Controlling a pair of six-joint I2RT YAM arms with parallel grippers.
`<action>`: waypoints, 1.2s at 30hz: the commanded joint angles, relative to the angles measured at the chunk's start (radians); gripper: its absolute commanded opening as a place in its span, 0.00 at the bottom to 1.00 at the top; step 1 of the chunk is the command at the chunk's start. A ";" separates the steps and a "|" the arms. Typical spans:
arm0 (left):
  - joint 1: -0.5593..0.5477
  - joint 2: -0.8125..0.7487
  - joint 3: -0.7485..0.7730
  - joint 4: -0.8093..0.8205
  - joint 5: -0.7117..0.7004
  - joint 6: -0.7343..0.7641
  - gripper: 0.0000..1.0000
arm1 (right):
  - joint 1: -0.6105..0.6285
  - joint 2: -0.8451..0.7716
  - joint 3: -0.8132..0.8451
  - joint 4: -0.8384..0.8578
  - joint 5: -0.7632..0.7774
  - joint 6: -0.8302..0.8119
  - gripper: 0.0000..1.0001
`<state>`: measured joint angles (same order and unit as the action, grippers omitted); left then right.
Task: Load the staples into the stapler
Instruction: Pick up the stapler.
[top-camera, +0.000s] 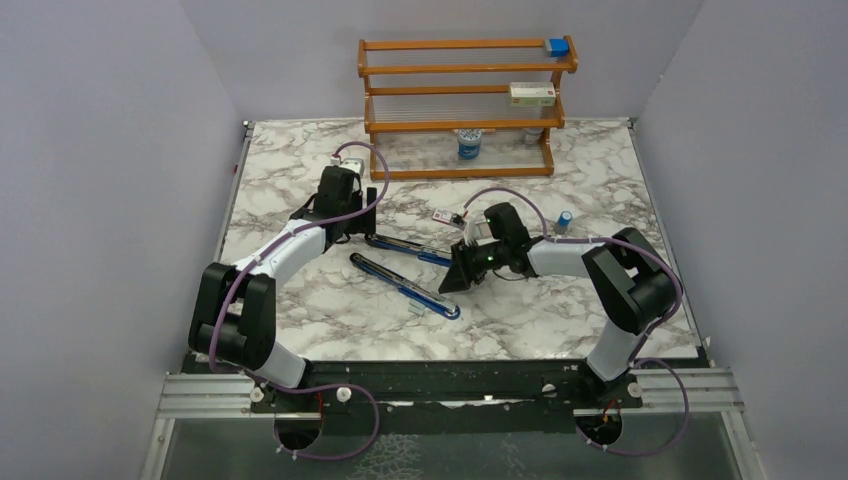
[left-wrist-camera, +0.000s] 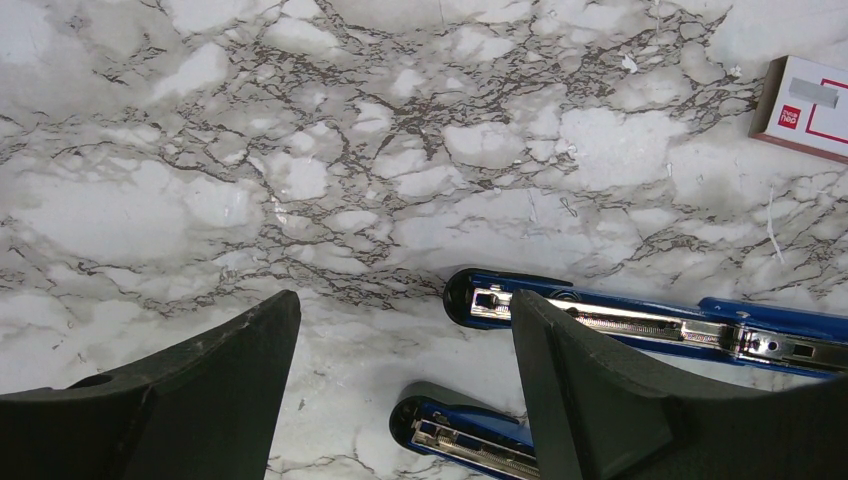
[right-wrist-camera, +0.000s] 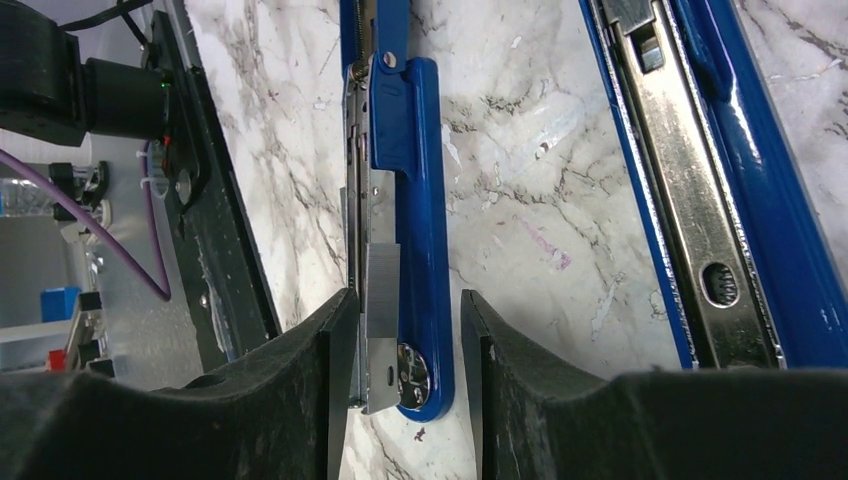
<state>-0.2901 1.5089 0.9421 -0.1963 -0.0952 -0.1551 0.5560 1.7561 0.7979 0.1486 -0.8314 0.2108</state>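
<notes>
Two blue staplers lie folded open on the marble, side by side with their metal channels up. In the right wrist view my right gripper (right-wrist-camera: 407, 297) straddles the end of one stapler (right-wrist-camera: 415, 180). Its left finger touches the metal side and its right finger stands a small gap off the blue edge. A short ribbed silver-grey strip (right-wrist-camera: 382, 280), seemingly staples, lies along that channel by the left finger. The other stapler (right-wrist-camera: 700, 180) runs alongside. My left gripper (left-wrist-camera: 400, 300) hangs open over the staplers' far ends (left-wrist-camera: 640, 320), holding nothing.
A pink-and-white box (top-camera: 445, 215) lies just behind the staplers, also seen as a box (left-wrist-camera: 810, 105) in the left wrist view. A small blue cylinder (top-camera: 565, 220) stands to the right. A wooden rack (top-camera: 460, 100) with small items stands at the back.
</notes>
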 joint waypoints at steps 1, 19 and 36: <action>0.002 0.007 0.030 0.021 0.018 0.004 0.80 | -0.004 -0.014 -0.018 0.062 -0.064 0.015 0.45; 0.002 -0.009 0.030 0.022 0.024 -0.003 0.80 | 0.036 -0.038 -0.018 -0.017 -0.008 -0.015 0.42; 0.000 -0.018 0.030 0.021 0.021 -0.003 0.80 | 0.045 0.000 0.006 -0.049 -0.012 -0.029 0.39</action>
<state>-0.2901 1.5089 0.9421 -0.1963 -0.0940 -0.1558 0.5922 1.7420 0.7879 0.1200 -0.8536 0.2054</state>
